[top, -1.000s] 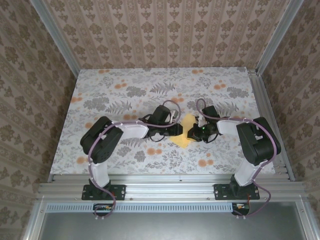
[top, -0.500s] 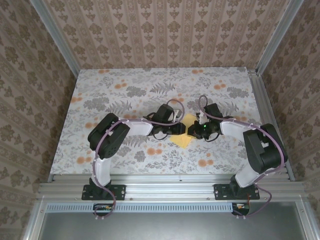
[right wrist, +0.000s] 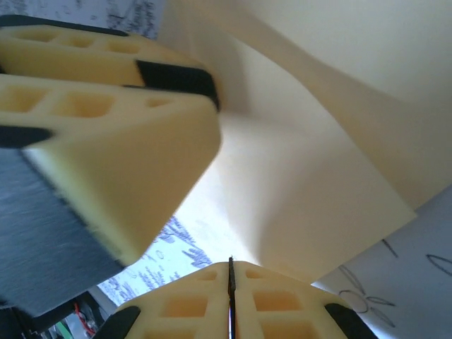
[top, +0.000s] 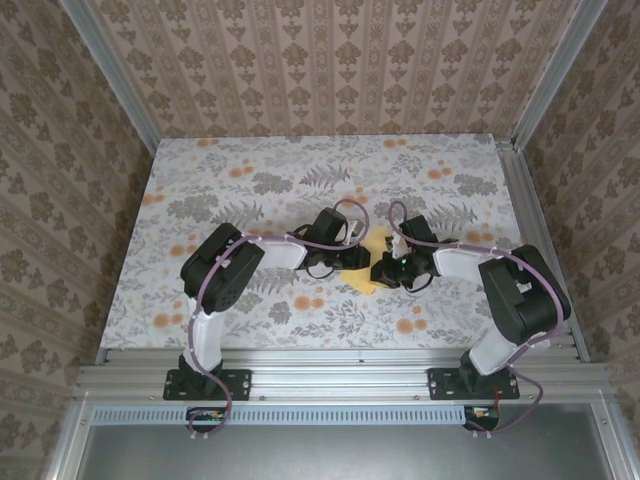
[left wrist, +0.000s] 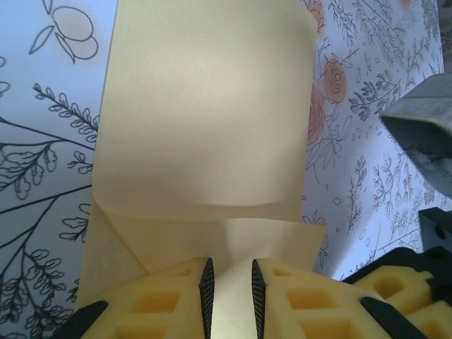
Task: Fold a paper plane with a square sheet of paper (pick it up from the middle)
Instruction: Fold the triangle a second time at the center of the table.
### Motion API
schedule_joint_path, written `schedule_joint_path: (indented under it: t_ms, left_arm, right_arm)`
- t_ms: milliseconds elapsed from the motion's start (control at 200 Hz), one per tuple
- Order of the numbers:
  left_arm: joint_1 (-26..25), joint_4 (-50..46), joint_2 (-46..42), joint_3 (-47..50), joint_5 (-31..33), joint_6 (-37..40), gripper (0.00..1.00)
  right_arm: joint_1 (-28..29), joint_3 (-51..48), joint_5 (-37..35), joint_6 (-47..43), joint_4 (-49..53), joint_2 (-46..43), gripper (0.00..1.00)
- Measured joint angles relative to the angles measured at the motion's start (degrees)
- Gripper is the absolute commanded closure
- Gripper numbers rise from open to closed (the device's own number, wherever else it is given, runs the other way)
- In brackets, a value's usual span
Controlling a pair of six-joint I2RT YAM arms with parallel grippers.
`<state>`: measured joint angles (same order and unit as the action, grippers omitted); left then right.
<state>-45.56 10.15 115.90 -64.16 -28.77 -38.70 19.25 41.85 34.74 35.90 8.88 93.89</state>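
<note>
An early fold is judged to be in hand. The square sheet of paper (left wrist: 205,127), thin, matte and pale yellow, is curled over itself on the flower-printed table (top: 250,170) between the arms. The right gripper (right wrist: 229,272) is closed on its edge. The fingers of the left gripper (left wrist: 229,282) are set narrow around the paper; whether it is pinched cannot be told. Next, the curl should be pressed into a sharp crease.

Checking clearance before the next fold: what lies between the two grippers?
The square sheet of paper lies between left gripper and right gripper, in the top external view.
</note>
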Motion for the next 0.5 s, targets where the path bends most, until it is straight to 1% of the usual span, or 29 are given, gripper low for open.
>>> schedule_joint_path:
  t_ms: [160,325,500]
  left_arm:
    - [0.31,-0.02,0.11,-0.02,-0.48,0.02,0.75]
    - [0.63,-0.33,0.22,-0.17,-1.01,0.28,0.75]
    - [1.07,-2.89,0.50,-1.57,-0.33,1.05,0.75]
  right_arm:
    - [0.00,-0.02,-0.79,-0.87,0.13,1.99,0.89]
    - [0.00,-0.02,-1.11,-2.34,0.26,2.01,0.89]
    - [0.04,-0.02,-1.53,-3.43,0.48,1.99,0.90]
